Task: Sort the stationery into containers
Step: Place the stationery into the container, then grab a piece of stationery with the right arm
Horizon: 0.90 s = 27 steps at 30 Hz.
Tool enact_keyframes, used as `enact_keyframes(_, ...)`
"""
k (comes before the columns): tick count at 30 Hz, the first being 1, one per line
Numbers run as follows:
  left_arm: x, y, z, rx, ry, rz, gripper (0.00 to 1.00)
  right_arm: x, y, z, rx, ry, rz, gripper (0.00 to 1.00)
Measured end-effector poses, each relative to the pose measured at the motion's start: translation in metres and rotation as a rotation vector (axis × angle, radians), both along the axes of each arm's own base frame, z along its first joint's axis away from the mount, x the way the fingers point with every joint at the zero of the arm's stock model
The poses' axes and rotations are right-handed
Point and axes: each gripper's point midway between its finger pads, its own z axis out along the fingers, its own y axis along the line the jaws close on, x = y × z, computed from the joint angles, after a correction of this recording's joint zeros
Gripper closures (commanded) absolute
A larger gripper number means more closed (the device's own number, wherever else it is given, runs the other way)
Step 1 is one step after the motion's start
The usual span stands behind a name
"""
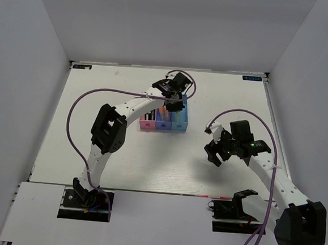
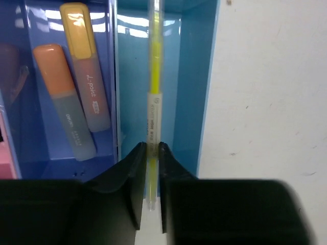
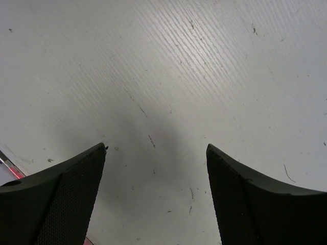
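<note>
My left gripper (image 2: 152, 148) is shut on a thin yellow-green stick (image 2: 155, 76), which points down into the light blue bin (image 2: 191, 76). In the top view that gripper (image 1: 174, 98) hangs over the far end of the three joined containers (image 1: 178, 125). An orange-capped and a yellow-capped highlighter lie side by side in the dark blue-purple bin (image 2: 110, 51). A sliver of the pink bin (image 2: 4, 158) shows at the left edge. My right gripper (image 3: 156, 153) is open above bare table, with nothing between its fingers; it hovers (image 1: 215, 152) to the right of the containers.
The white table (image 1: 121, 164) is walled by white panels on three sides. A purple cable (image 1: 80, 102) loops beside the left arm and another (image 1: 250, 115) arcs over the right arm.
</note>
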Motion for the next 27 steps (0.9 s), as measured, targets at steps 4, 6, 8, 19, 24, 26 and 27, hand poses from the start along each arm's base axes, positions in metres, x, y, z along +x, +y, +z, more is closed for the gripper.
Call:
enact_keyframes(4,0.005,0.002,-0.003,-0.004,0.004,0.016,0.48,-0.002,-0.003,-0.005,-0.004,0.012,-0.008,0.15)
enact_keyframes(6,0.004,0.002,-0.003,-0.004,0.009,0.016,0.46,-0.002,-0.004,-0.005,-0.005,0.011,-0.009,0.15)
enact_keyframes(8,0.004,0.002,-0.003,-0.005,0.009,0.015,0.46,-0.002,-0.005,-0.005,-0.007,0.009,-0.006,0.15)
enact_keyframes(19,-0.038,0.018,0.048,0.005,-0.048,-0.093,0.63,-0.027,0.008,-0.005,0.021,-0.014,0.317,0.78)
enact_keyframes(24,-0.114,0.06,0.116,-0.005,-0.165,-0.226,0.22,-0.06,0.012,-0.016,0.031,0.019,0.609,0.72)
enact_keyframes(26,-0.15,0.096,0.134,-0.023,-0.213,-0.247,0.21,-0.074,0.011,-0.019,0.046,0.061,0.682,0.6)
enact_keyframes(27,-0.165,0.113,0.136,-0.028,-0.232,-0.248,0.21,-0.08,0.01,-0.02,0.049,0.073,0.708,0.55)
